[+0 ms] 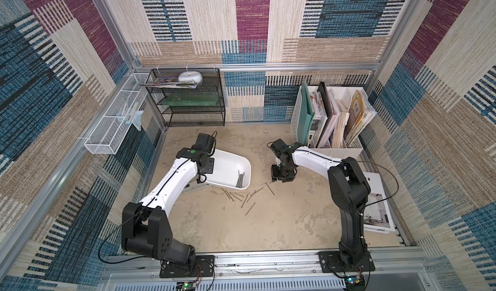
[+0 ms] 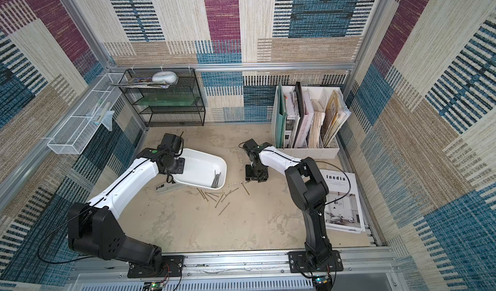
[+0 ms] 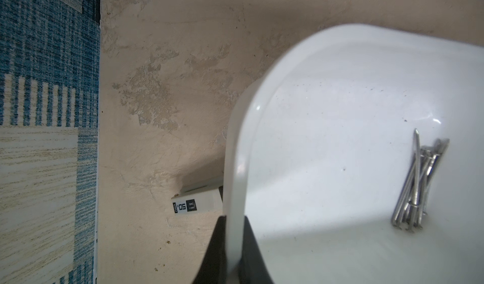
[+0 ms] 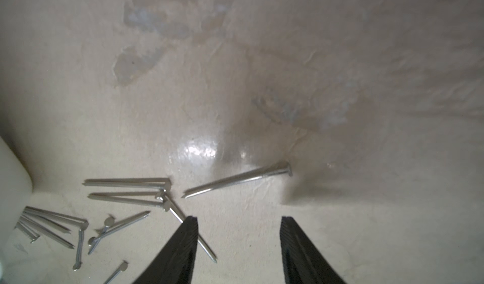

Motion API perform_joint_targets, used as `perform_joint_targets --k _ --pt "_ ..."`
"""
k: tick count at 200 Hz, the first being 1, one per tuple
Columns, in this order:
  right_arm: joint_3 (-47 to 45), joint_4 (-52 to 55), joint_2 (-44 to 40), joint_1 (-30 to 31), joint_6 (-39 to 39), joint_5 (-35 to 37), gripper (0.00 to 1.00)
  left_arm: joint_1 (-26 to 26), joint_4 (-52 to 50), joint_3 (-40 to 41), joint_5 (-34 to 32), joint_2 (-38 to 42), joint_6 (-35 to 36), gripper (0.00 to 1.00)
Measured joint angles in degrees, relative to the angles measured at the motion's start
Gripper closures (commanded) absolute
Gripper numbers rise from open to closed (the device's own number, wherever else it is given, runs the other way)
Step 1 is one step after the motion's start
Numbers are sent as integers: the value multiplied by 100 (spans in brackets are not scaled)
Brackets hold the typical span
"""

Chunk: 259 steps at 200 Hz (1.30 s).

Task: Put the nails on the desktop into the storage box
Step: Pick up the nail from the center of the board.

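A loose scatter of nails [image 1: 241, 195] lies criss-crossed on the desktop [image 1: 281, 222], just off the box [image 1: 228, 160] at about 5 o'clock from it in both top views, with a few strays trailing toward 3 o'clock. More nails [image 3: 416, 185] sit bunched inside the box, lying side by side against its end wall nearest the scatter. The right gripper [image 4: 239, 218] hangs low over the desktop at about 2 o'clock from the scatter and 3 o'clock from the box, its fingers spread wide with nothing between them. In the right wrist view a single nail [image 4: 237, 181] lies alone just beyond the fingertips, across the line of the gap and clear of both. Another nail runs behind one finger [image 4: 183, 243], and whether they touch cannot be told. The rest fan out past that finger toward the box wall. The left gripper [image 3: 234, 219] is at the box's 8 o'clock edge, fingers pinching the rim, one inside the wall and one outside. A small white carton [image 3: 196, 204] pokes out from under the box at 7 o'clock. A black rack [image 1: 188, 99] stands at 12 o'clock against the back wall, a file holder [image 1: 330, 120] at 1 o'clock from the right gripper, and a magazine [image 2: 341, 201] lies beside the right arm.
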State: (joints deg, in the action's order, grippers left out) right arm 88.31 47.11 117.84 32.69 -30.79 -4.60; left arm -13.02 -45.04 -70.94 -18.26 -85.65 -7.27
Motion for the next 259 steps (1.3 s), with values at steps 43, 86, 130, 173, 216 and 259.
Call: perform_joint_targets --k 43,86,130,173,216,259 --pt "564 404 555 -85 74 13 44 -4 0 0 24 -28 0 100" --pt "1333 1202 1062 -118 306 138 46 -4 0 -4 52 -33 0 100" --pt "1971 1917 1585 -125 507 238 52 -4 -4 -31 127 -33 0 100" --pt "2457 2481 1904 -140 695 391 85 -4 -7 -33 153 -33 0 100" --pt "2253 2472 1784 -142 754 509 100 -4 -9 -33 164 -26 0 100" --pt "2109 2098 1252 -81 769 538 100 -4 -20 -33 157 -26 0 100"
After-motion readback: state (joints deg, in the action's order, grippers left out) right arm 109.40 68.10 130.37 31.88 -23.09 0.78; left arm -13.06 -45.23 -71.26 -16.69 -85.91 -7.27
